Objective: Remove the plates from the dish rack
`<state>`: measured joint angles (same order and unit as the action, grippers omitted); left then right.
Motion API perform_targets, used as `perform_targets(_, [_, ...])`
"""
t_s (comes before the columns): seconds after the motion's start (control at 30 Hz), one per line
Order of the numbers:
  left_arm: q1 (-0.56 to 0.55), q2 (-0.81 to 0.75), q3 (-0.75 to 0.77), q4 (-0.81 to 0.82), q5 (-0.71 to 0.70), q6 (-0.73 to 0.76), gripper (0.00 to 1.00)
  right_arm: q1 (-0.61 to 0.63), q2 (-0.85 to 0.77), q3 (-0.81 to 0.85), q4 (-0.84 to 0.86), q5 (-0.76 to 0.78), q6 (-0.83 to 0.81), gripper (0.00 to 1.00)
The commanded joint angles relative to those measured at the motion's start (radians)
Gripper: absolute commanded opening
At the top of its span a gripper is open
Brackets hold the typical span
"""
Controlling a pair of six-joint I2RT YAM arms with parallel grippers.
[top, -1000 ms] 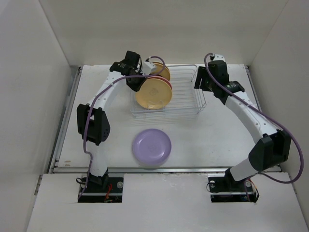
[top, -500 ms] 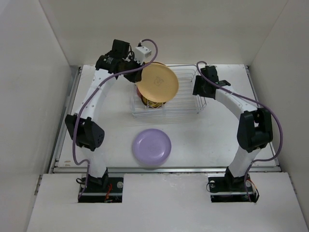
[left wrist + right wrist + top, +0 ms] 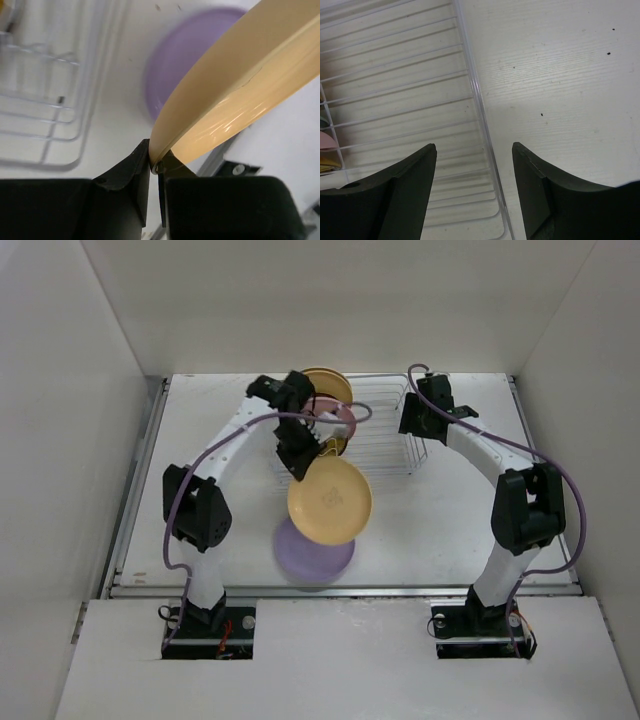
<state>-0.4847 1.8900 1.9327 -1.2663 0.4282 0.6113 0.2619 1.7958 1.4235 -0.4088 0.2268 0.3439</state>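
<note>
Left tool (image 3: pixel 154 162) clamps yellow plate (image 3: pixel 330 501) by its rim; plate hangs above purple plate (image 3: pixel 298 562), overlapping its far edge. Right tool (image 3: pixel 474 146) open astride rack (image 3: pixel 385 437) wall.

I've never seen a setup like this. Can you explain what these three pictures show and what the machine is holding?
This is a robot: two white arms bolted at the near edge of a table, each ending in a two-finger gripper. The wide picture looks down from above and behind them. The other two come from cameras on the wrists, so the black shapes at the bottom are each arm's own fingers. On the table are a wire dish rack with a few plates at its left end, and a lavender plate lying flat. The left gripper pinches a yellow plate by its rim, clear of the rack and above the lavender one. The right gripper is open, its fingers either side of the rack's clear side wall, holding nothing.
</note>
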Motion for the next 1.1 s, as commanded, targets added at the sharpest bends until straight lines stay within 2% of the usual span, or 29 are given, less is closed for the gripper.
perform_targets(0.0, [-0.051,-0.006,-0.069,-0.323,-0.077,0.093,0.00,-0.006,0.016,0.002,0.044,-0.010,-0.003,0.68])
perform_targets(0.2, [-0.078,0.027,-0.175,-0.303,-0.146,0.102,0.01,-0.006,0.016,0.002,0.044,-0.010,-0.013,0.68])
perform_targets(0.33, [-0.109,0.047,-0.239,-0.294,-0.146,0.102,0.11,-0.006,0.027,0.002,0.044,-0.001,-0.013,0.68])
perform_targets(0.37, [-0.121,0.047,-0.250,-0.294,-0.146,0.102,0.20,-0.006,0.037,0.002,0.053,-0.001,-0.013,0.68])
perform_targets(0.5, [-0.121,0.057,-0.273,-0.283,-0.146,0.102,0.44,-0.006,0.060,0.002,0.053,0.009,-0.013,0.68])
perform_targets(0.6, [-0.121,0.057,-0.262,-0.283,-0.146,0.102,0.49,-0.006,0.071,0.002,0.053,0.009,-0.013,0.60])
perform_targets(0.63, [-0.121,0.057,-0.250,-0.283,-0.146,0.090,0.51,-0.006,0.080,0.002,0.053,0.009,-0.013,0.54])
perform_targets(0.7, [-0.121,0.047,-0.213,-0.283,-0.146,0.071,0.51,-0.006,0.080,0.011,0.053,-0.003,-0.013,0.49])
perform_targets(0.83, [-0.030,0.028,-0.047,-0.294,-0.102,0.012,0.51,-0.006,0.080,-0.001,0.062,-0.012,-0.013,0.32])
perform_targets(0.87, [-0.011,0.027,-0.020,-0.282,-0.101,-0.005,0.51,-0.006,0.071,-0.001,0.062,-0.012,-0.013,0.22])
perform_targets(0.9, [0.006,0.017,0.003,-0.271,-0.088,-0.024,0.51,-0.006,0.071,-0.014,0.073,-0.012,-0.013,0.19])
perform_targets(1.07, [0.128,-0.034,0.043,-0.109,-0.078,-0.162,0.50,-0.006,0.051,-0.051,0.099,-0.044,-0.013,0.16])
